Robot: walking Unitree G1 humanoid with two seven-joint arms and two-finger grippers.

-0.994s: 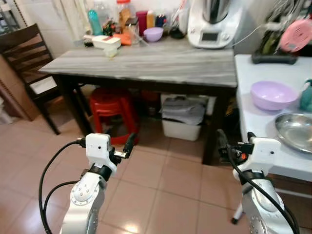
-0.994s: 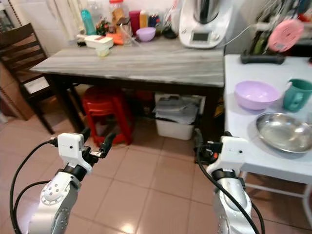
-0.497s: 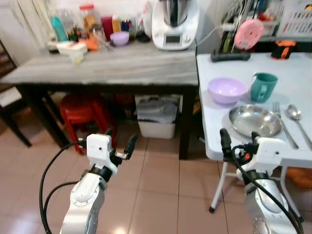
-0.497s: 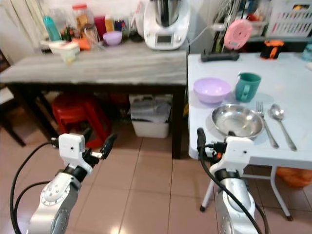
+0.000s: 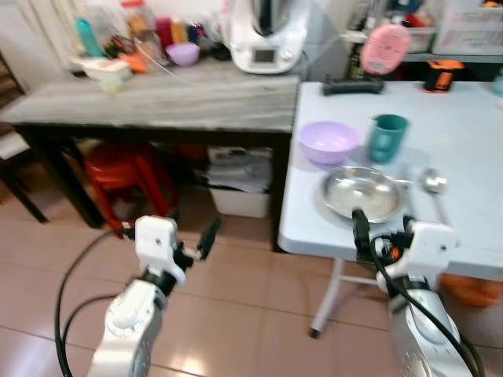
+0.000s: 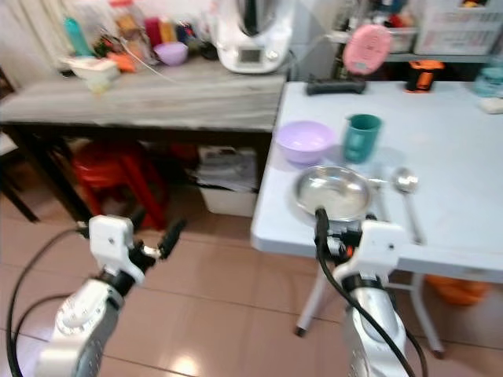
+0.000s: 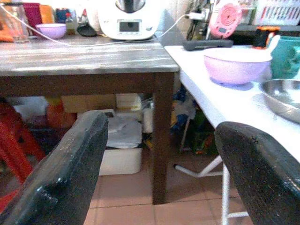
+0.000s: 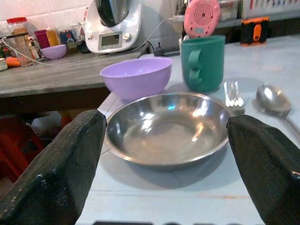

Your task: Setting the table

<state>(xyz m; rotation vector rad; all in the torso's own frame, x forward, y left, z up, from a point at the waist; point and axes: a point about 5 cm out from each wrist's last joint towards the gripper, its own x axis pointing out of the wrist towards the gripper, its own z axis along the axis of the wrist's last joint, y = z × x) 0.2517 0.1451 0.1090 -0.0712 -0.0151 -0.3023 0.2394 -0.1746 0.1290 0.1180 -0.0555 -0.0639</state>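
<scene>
Setting laid on the white tabletop (image 5: 471, 149), near its front left corner: steel bowl (image 8: 168, 129) closest to the edge, purple bowl (image 8: 136, 77) and green cup (image 8: 203, 63) just behind it, fork (image 8: 233, 96) and spoon (image 8: 273, 101) beside the steel bowl on its right side.

Right pincer (image 8: 164, 164): fingers spread wide, nothing held. It hovers just off the tabletop's front edge, aimed straight at the steel bowl, which sits framed between the two fingers. Spoon's long axis runs front to back.

Left pincer (image 7: 159, 168): also spread and empty, out over the floor, well left of the tabletop; it looks along the edge.

Judgement: right arm is clearly nearer; any reach goes forward from there.
</scene>
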